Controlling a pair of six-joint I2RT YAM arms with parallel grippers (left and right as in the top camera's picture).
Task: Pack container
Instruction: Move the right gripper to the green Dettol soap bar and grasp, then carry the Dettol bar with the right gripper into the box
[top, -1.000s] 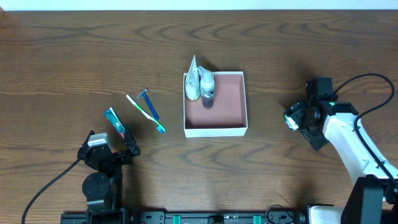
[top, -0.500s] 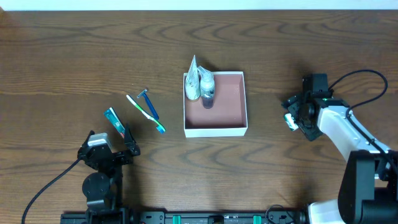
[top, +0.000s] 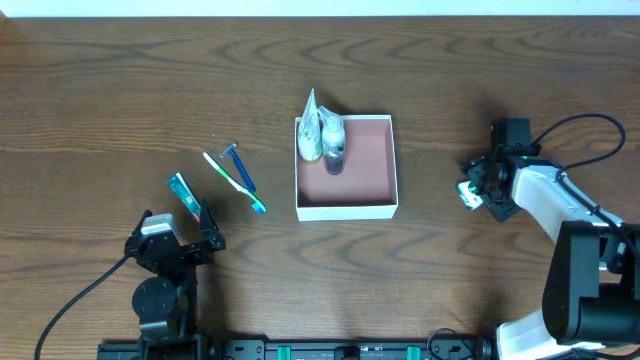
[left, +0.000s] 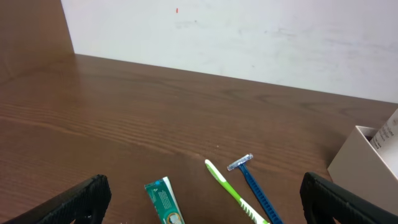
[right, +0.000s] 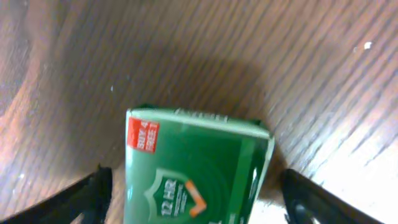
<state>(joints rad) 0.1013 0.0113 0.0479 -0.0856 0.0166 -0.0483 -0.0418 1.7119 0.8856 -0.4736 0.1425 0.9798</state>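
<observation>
The container (top: 346, 211), a shallow white-walled box with a pinkish-brown inside, sits mid-table with a small bottle (top: 333, 140) and a white tube (top: 311, 128) in its far-left corner. My right gripper (top: 470, 191) is low over a small green-and-white carton (top: 467, 194) at the right. In the right wrist view the carton (right: 189, 171) lies between the fingers (right: 93, 193), a gap on each side, so the gripper (right: 199, 199) is open. My left gripper (top: 178, 240) rests open at the front left, nothing between its fingers (left: 68, 202).
A green toothpaste tube (top: 184, 196), a green toothbrush (top: 235, 182) and a blue razor (top: 241, 170) lie left of the container, ahead of the left gripper. The wall rises behind the table's far edge (left: 217, 78).
My right arm has swung its wrist towards the carton and come down over it, and its fingers have drawn somewhat closer together. The left arm and the other items have not moved.
</observation>
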